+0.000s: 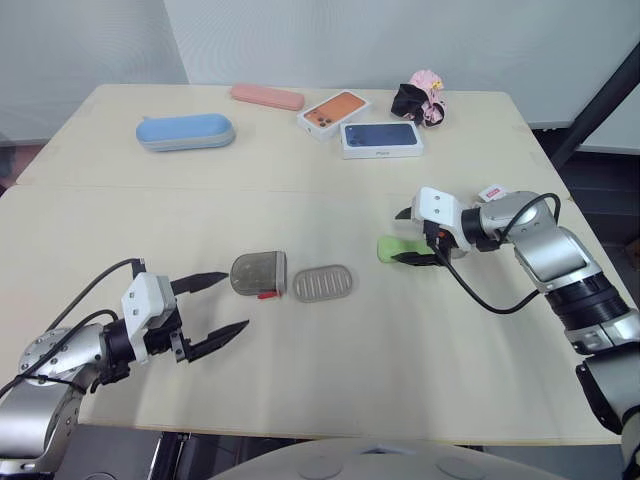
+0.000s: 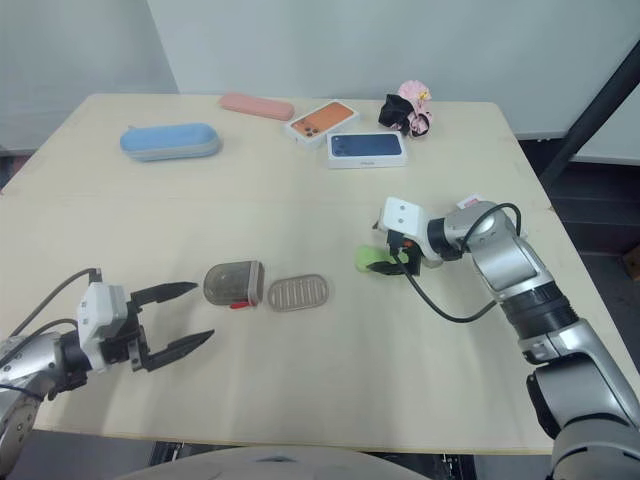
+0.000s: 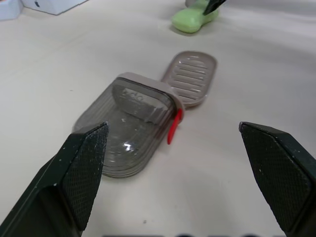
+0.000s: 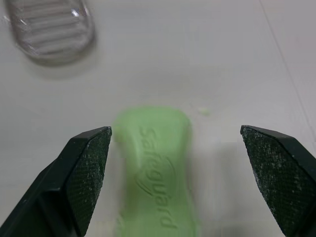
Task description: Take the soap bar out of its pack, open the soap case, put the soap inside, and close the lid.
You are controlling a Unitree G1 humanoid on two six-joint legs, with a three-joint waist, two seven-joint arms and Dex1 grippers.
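Since the soap bar [image 4: 155,168] lies bare and green on the surface [image 1: 400,380], with no wrapper on it, the unpacking looks done. The soap case [image 1: 290,278] also appears to be open already: its clear domed half [image 3: 131,123] and its ribbed half [image 3: 190,79] lie side by side with a small gap between them, and a red clasp [image 3: 173,131] is on the domed half. By this judgement two steps are left, placing the soap in the case and shutting the lid.

The soap rests to the right of the case, apart from it and not yet lifted. The right claw [image 1: 398,236] is spread wide, with one finger on either side of the bar. A gap shows on both sides in the right wrist view, so it grips nothing yet. Whether a fingertip brushes the soap, I cannot tell. The left claw [image 1: 237,300] is also spread wide and holds nothing. It sits just to the left of the case, pointing at the domed half without touching it.
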